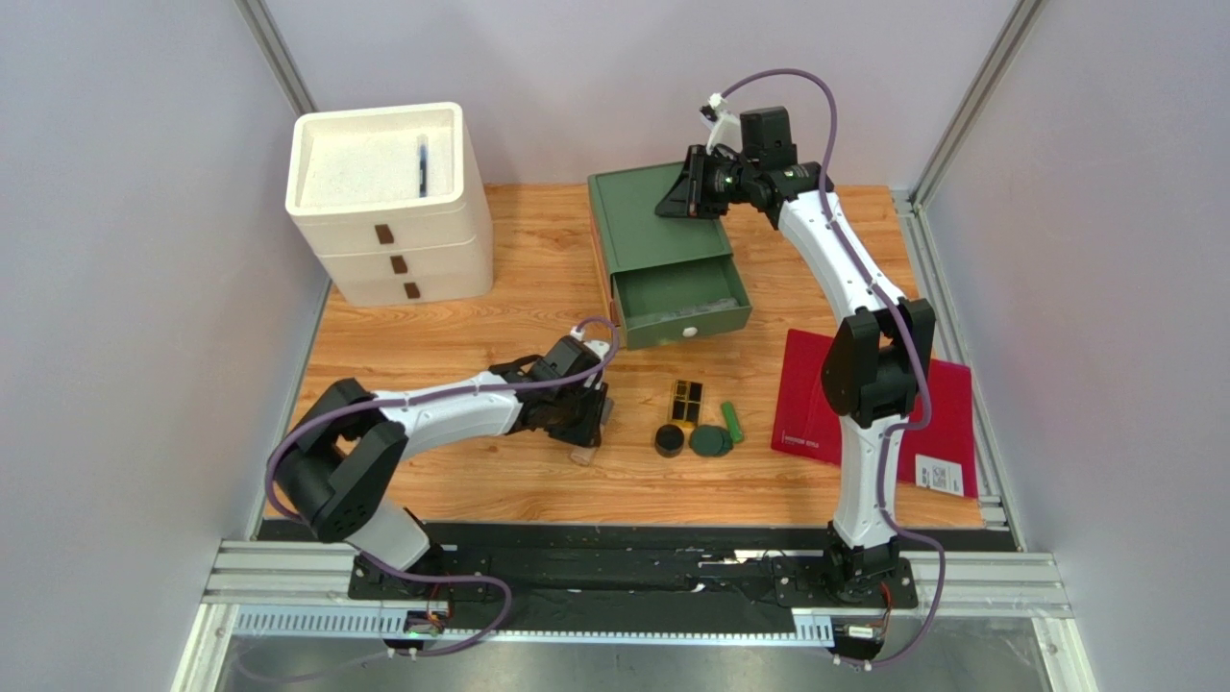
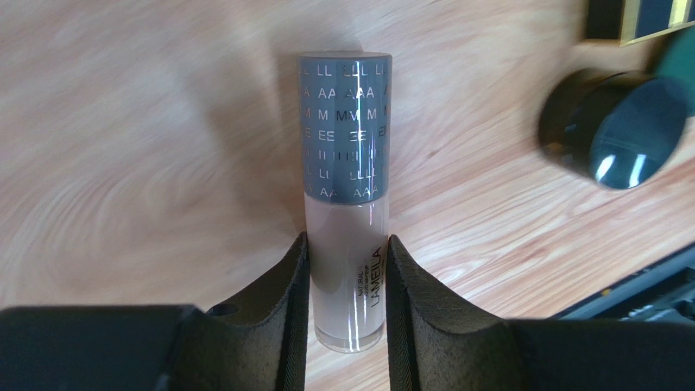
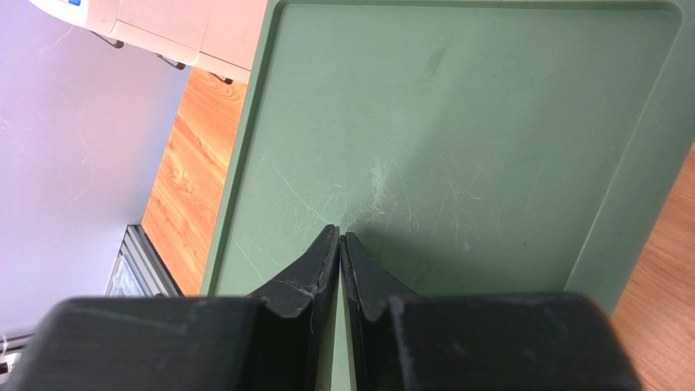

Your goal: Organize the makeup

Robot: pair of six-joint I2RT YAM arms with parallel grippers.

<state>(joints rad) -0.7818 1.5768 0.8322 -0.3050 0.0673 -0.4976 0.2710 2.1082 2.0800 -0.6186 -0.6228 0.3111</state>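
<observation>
Left gripper (image 2: 347, 241) clasping beige tube (image 2: 344, 163), right gripper (image 3: 340, 236) closed

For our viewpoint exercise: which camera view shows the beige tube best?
Left wrist: the beige tube sits close-up between the fingers of the left tool, lettering legible. Top external shows a sliver under that tool; right wrist shows none.

This is a robotics lab test cell, not a lived-in room. A light wooden tabletop (image 1: 491, 490) is boxed in on three sides by plain grey panel walls (image 1: 130, 216) held in silver aluminium framing (image 1: 277, 55). At the tabletop's near edge, two white-and-black robot arms (image 1: 448, 411) are bolted to a black base plate (image 1: 607, 555) on ribbed aluminium rails (image 1: 289, 588), with purple cables (image 1: 791, 74) looping off them. Small cosmetics (image 1: 700, 418) lie clustered on the tabletop.
</observation>
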